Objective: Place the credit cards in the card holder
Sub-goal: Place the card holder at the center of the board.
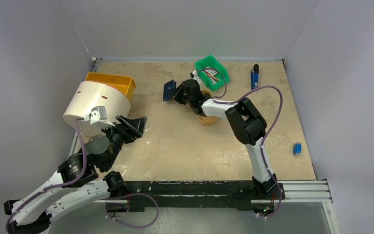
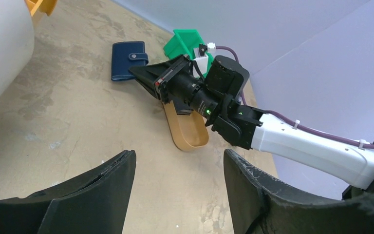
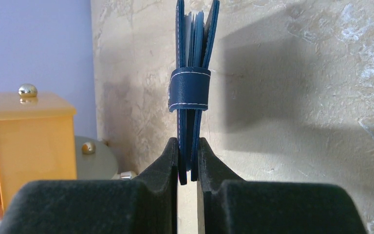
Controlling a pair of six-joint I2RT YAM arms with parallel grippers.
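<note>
Navy card holder (image 1: 168,89), folded, toward the far middle of the table (image 1: 185,146), with its snap tab wrapped over one edge. The right claw (image 1: 176,92) is closed on it, pinching one edge between both fingers. The covers gape a little and pale blue leaves show between them. Whether it touches the table cannot be told. Just behind the claw, under the right arm, lies a tan oval tray (image 2: 187,131). Beyond that, by the back wall, is a green bin (image 1: 203,64), with a blue stapler (image 1: 254,77) to its right. Well apart, at the near left, the left claw (image 2: 177,161) hangs wide open with nothing between its fingers, pointing toward the card holder. Beside it stand a white drum (image 1: 97,100) and an orange bin (image 1: 109,80).
</note>
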